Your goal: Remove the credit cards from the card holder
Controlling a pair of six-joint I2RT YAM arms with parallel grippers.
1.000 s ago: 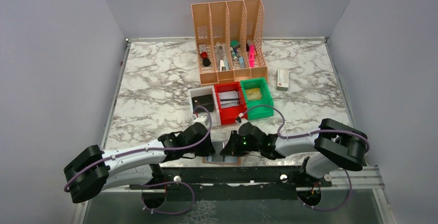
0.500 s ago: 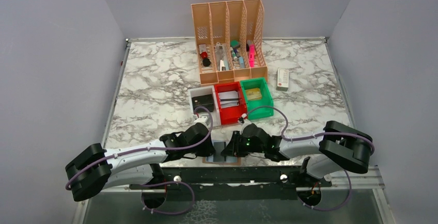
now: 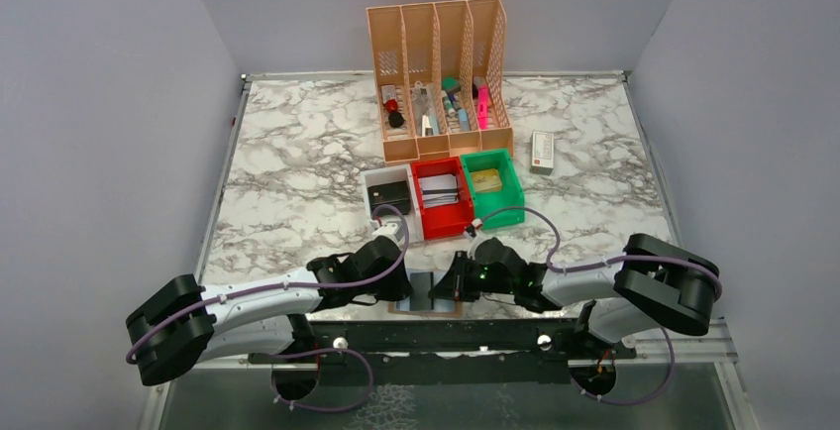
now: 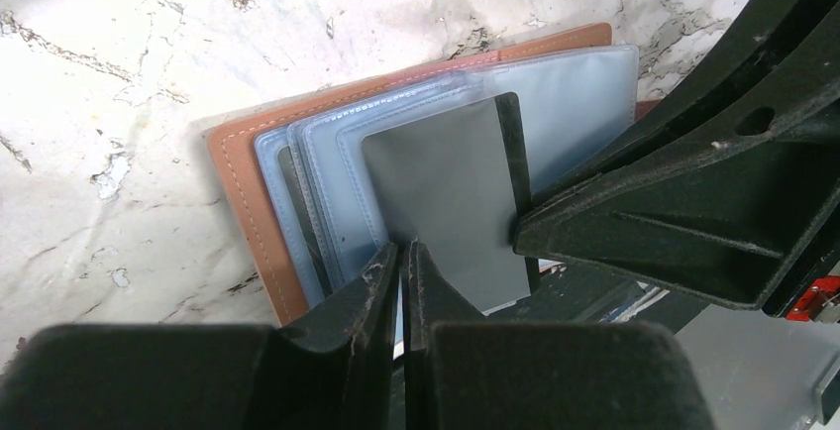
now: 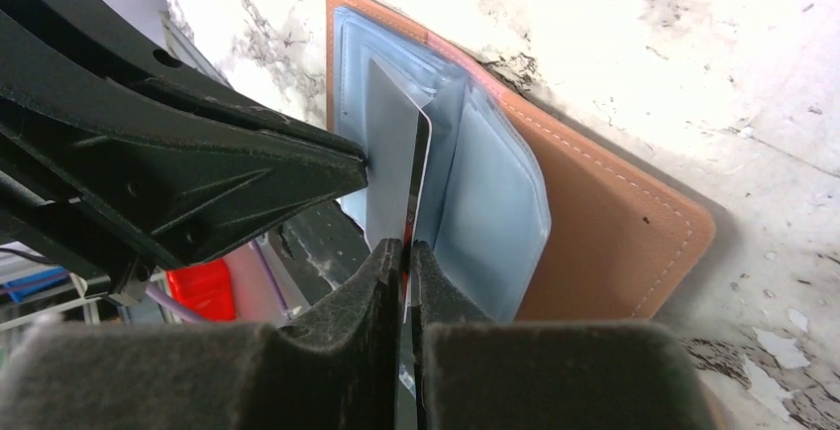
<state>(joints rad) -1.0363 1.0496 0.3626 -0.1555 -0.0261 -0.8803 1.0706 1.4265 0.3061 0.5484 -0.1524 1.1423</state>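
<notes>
The holder (image 3: 417, 308) lies open at the very near edge of the tabletop (image 3: 297, 172), hard against the black rail (image 3: 436, 336) that carries the arm bases. Its tan stitched border (image 4: 243, 182) frames a fan of bluish clear sleeves (image 4: 584, 93). A card (image 4: 446, 192) stands clear of those sleeves, its face plain grey with a dark stripe along one edge. The right pincer (image 5: 406, 246) is pressed together on the card's near edge. The left pincer (image 4: 401, 249) is likewise closed, but on the holder's sleeves, so only the right pincer holds the card (image 3: 421, 286). In the overhead view the left pincer (image 3: 398, 286) and right pincer (image 3: 448, 289) nearly meet, leaving little room between them. Bare marble lies open to the left and right of the arms. Just beyond them a white bin (image 3: 377, 181), a red bin (image 3: 443, 222) and a green bin (image 3: 495, 215) stand in a row. Behind these is a tan file rack (image 3: 441, 29). A small white box (image 3: 542, 152) lies to the right of the rack; its label is too small to read.
</notes>
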